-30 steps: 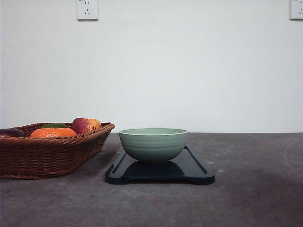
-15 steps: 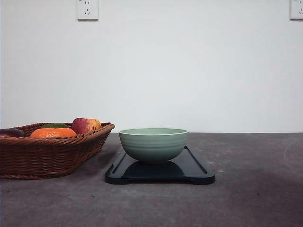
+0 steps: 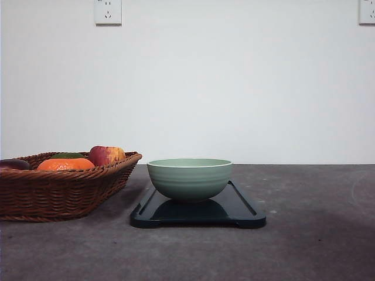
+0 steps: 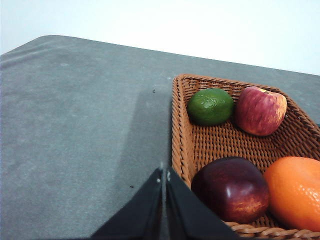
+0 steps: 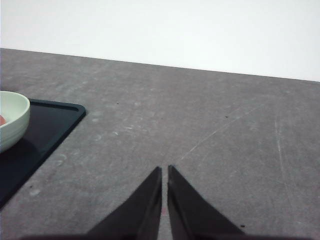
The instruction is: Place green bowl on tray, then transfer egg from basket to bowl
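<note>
Low front view shares green bowl (image 3: 189, 178) with right wrist view.

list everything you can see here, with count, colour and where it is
bowl: 1, pale green, upright on the tray; a sliver of something reddish shows inside in the right wrist view
tray: 1, dark navy-black, on the table, right of the basket
basket: 1, brown wicker, on the table's left side
lime: 1, green, in the basket
apple: 1, red-yellow, in the basket beside the lime
dark red fruit: 1, in the basket
orange: 1, orange, in the basket beside the dark red fruit
table: 1, grey
sockets: 2, white, on the wall
left gripper: 1, black, shut, by the basket's rim
right gripper: 1, black, shut, over bare table
</note>
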Tool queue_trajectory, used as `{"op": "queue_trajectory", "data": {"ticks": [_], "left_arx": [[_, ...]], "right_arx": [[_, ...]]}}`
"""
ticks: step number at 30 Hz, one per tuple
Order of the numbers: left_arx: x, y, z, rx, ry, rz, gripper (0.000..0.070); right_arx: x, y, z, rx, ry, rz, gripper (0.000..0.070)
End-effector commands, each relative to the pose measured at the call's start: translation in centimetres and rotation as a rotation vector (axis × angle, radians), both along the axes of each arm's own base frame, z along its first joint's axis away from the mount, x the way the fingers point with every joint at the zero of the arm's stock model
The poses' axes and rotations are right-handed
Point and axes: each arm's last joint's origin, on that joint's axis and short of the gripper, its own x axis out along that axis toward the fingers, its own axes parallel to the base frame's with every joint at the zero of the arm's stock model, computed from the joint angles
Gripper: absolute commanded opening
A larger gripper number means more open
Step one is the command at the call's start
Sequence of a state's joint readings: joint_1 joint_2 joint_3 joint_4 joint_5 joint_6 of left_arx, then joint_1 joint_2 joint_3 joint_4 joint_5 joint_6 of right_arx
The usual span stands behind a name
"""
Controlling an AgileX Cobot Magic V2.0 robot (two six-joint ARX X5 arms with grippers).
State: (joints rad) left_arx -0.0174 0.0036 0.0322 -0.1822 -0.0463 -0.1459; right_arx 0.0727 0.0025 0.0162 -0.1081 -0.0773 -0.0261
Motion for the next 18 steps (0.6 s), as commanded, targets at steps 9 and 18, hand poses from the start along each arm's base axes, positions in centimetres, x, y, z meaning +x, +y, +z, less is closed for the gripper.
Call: {"op": "queue_trajectory", "data": {"ticks": [9,18], "left_arx": [[0.08,0.00,-0.67,0.010,0.024,-0.002,0.0000],[0.08,0.01,-0.67,0.010,0.024,-0.002,0.0000]], "right_arx": [[0.04,0.01,-0.05,0.011,-0.004,0.000,0.0012],[0.04,0.01,-0.05,0.011,-0.004,0.000,0.0012]]}}
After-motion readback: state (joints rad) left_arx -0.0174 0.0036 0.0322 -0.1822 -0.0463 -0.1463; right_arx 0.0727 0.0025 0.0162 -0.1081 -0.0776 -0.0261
